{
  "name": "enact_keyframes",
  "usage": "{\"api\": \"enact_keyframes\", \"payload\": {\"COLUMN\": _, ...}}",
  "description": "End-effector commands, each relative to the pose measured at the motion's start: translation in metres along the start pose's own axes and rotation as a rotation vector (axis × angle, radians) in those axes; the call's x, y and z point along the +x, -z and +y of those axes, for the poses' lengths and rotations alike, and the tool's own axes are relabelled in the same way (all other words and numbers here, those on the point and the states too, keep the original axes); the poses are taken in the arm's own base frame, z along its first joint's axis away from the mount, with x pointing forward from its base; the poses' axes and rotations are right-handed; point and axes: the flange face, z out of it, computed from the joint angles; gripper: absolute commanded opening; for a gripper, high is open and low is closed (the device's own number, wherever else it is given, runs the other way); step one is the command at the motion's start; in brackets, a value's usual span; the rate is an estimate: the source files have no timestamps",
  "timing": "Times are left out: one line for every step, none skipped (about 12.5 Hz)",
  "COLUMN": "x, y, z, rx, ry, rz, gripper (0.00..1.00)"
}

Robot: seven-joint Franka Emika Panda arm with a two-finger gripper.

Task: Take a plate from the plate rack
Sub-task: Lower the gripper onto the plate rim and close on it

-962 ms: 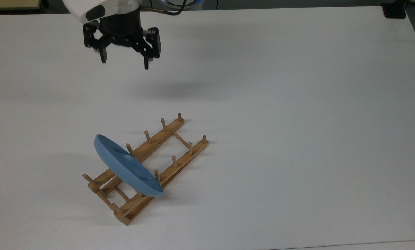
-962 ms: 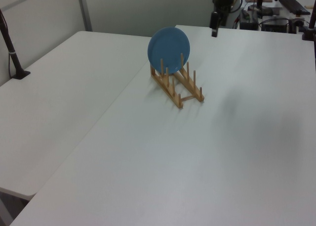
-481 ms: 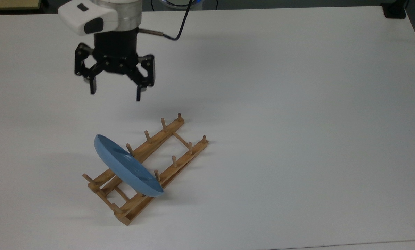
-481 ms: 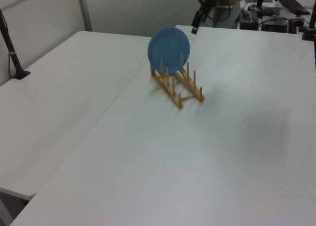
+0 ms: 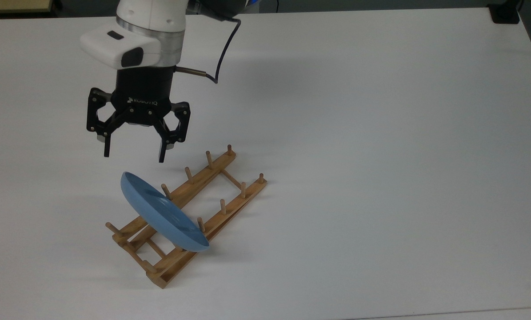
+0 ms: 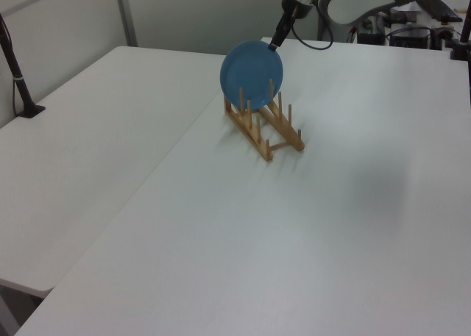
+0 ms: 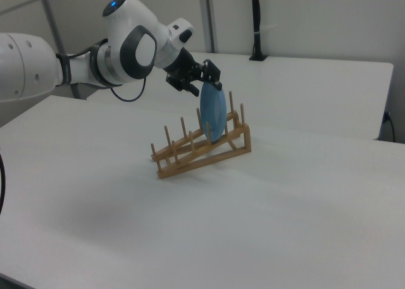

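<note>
Approach stage only: gripper (image 5: 133, 155) hangs just above the plate (image 5: 163, 218), fingers spread wide and empty (no contact yet). Plate stands between pegs of the plate rack (image 5: 229, 189); grasp and lift remain

A bare white table (image 5: 381, 133) spans the top view — in the left view, a second white table (image 6: 81, 152) abuts it.

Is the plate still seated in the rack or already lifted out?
Seated: the plate stands on edge between the plate rack's pegs; the open gripper hovers apart.
</note>
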Motion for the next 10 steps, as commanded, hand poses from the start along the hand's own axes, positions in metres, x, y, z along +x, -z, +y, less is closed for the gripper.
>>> {"api": "enact_keyframes", "payload": {"x": 0.0, "y": -0.012, "z": -0.006, "rx": -0.042, "ry": 0.075, "rz": -0.001, "gripper": 0.72}}
{"api": "enact_keyframes", "payload": {"x": -0.001, "y": -0.017, "z": -0.007, "rx": -0.043, "ry": 0.078, "rz": -0.004, "gripper": 0.71}}
{"api": "enact_keyframes", "payload": {"x": 0.001, "y": -0.018, "z": -0.008, "rx": -0.045, "ry": 0.082, "rz": 0.008, "gripper": 0.67}}
{"api": "enact_keyframes", "payload": {"x": 0.001, "y": -0.018, "z": -0.009, "rx": -0.048, "ry": 0.087, "rz": 0.019, "gripper": 0.62}}
{"api": "enact_keyframes", "payload": {"x": 0.002, "y": -0.018, "z": -0.011, "rx": -0.056, "ry": 0.1, "rz": 0.027, "gripper": 0.57}}
{"api": "enact_keyframes", "payload": {"x": 0.002, "y": -0.023, "z": -0.013, "rx": -0.06, "ry": 0.104, "rz": 0.03, "gripper": 0.56}}
{"api": "enact_keyframes", "payload": {"x": 0.002, "y": -0.026, "z": -0.01, "rx": -0.066, "ry": 0.095, "rz": 0.034, "gripper": 0.55}}
{"api": "enact_keyframes", "payload": {"x": 0.001, "y": -0.027, "z": -0.006, "rx": -0.074, "ry": 0.089, "rz": 0.042, "gripper": 0.55}}
{"api": "enact_keyframes", "payload": {"x": 0.001, "y": -0.027, "z": -0.004, "rx": -0.077, "ry": 0.088, "rz": 0.05, "gripper": 0.55}}
{"api": "enact_keyframes", "payload": {"x": 0.002, "y": -0.027, "z": -0.004, "rx": -0.078, "ry": 0.089, "rz": 0.056, "gripper": 0.55}}
